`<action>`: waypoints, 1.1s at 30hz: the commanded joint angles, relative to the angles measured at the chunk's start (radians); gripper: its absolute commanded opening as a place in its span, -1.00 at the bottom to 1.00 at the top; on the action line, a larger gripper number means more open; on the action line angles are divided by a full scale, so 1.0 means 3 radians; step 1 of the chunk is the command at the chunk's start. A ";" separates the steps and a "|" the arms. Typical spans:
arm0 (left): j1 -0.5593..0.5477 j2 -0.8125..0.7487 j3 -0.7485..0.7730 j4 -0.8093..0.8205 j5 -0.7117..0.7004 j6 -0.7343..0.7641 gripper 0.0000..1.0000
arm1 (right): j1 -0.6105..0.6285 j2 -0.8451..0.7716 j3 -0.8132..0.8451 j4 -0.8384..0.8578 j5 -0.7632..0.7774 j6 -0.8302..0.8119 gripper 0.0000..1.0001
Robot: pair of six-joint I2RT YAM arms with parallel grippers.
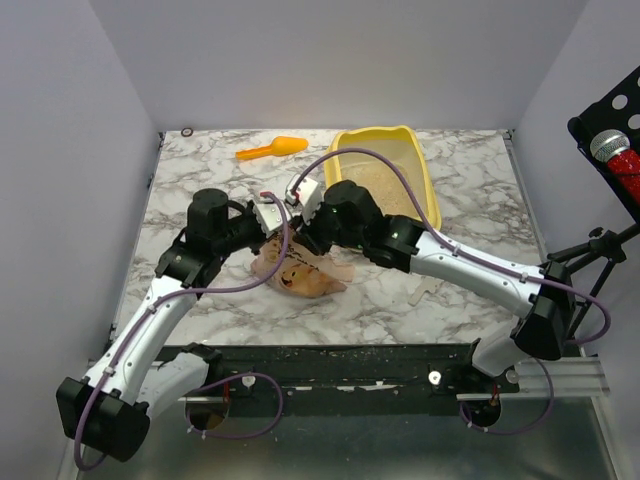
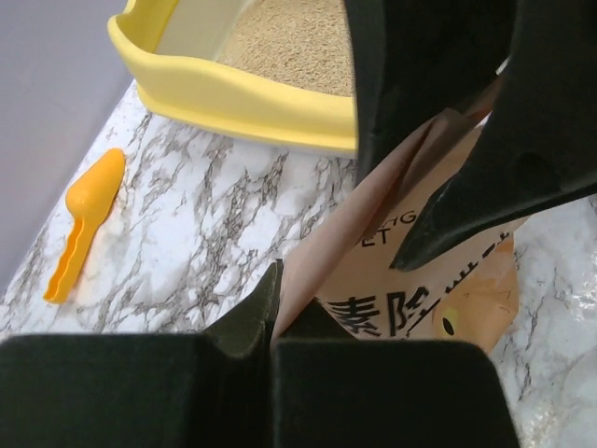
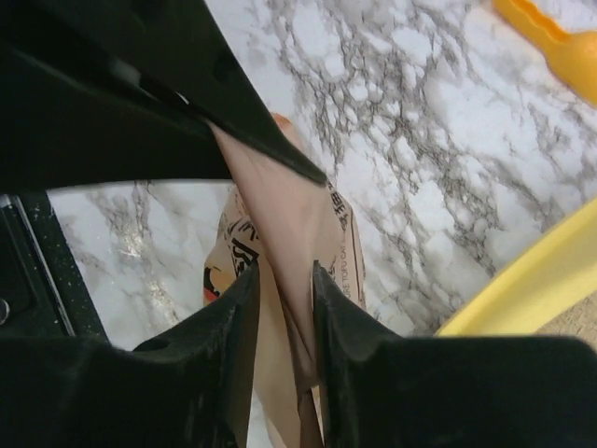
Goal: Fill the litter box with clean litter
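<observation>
Lying lengthwise near-to-far, litter box

I count one yellow litter box in the upper middle of the top view, holding one bed of clean litter. One orange scoop lies to its left. One pinkish-tan bag sits at the centre. I have two arms, so two grippers: my left gripper and my right gripper. One small ring is at upper left and one microphone at far right.
</observation>
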 commanded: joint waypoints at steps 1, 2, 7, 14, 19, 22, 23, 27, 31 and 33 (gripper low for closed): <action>-0.0049 -0.0199 -0.0448 0.0662 -0.0124 -0.0010 -1.00 | 0.0167 -0.0196 0.0056 0.0631 -0.0088 0.0115 -0.07; -0.0044 -0.0260 -0.0514 0.0709 -0.0159 -0.0036 -1.00 | 0.0167 -0.0288 0.0010 0.0642 -0.0011 0.0059 0.04; -0.0049 -0.0506 -0.0689 0.0806 -0.0200 -0.0097 -1.00 | 0.0126 -0.0917 -0.0291 0.0453 0.0347 -0.0222 0.36; -0.0060 -0.0726 -0.0822 0.1011 -0.0395 -0.0143 -1.00 | -0.0099 -0.1577 -0.1042 0.0309 0.0470 -0.0218 0.39; -0.0065 -0.0777 -0.0842 0.1103 -0.0512 -0.0179 -1.00 | -0.0441 -0.1532 -0.1294 0.0437 0.0216 -0.0023 0.21; -0.0065 -0.0833 -0.0898 0.1199 -0.0599 -0.0200 -1.00 | -0.0539 -0.1353 -0.1304 0.0560 -0.0030 0.0023 -0.09; -0.0065 -0.0849 -0.0929 0.1225 -0.0609 -0.0215 -1.00 | -0.0559 -0.1272 -0.1294 0.0590 -0.0076 0.0028 -0.18; -0.0070 -0.0869 -0.0955 0.1256 -0.0681 -0.0225 -1.00 | -0.0621 -0.1026 -0.1309 0.0825 -0.0347 0.0089 -0.86; -0.0075 -0.0859 -0.0970 0.1307 -0.0793 -0.0266 -1.00 | -0.0651 -0.0898 -0.1401 0.1137 -0.0684 0.0146 -0.99; -0.0075 -0.0824 -0.0955 0.1323 -0.0850 -0.0302 -1.00 | -0.0667 -0.0837 -0.1417 0.1235 -0.0833 0.0156 -0.99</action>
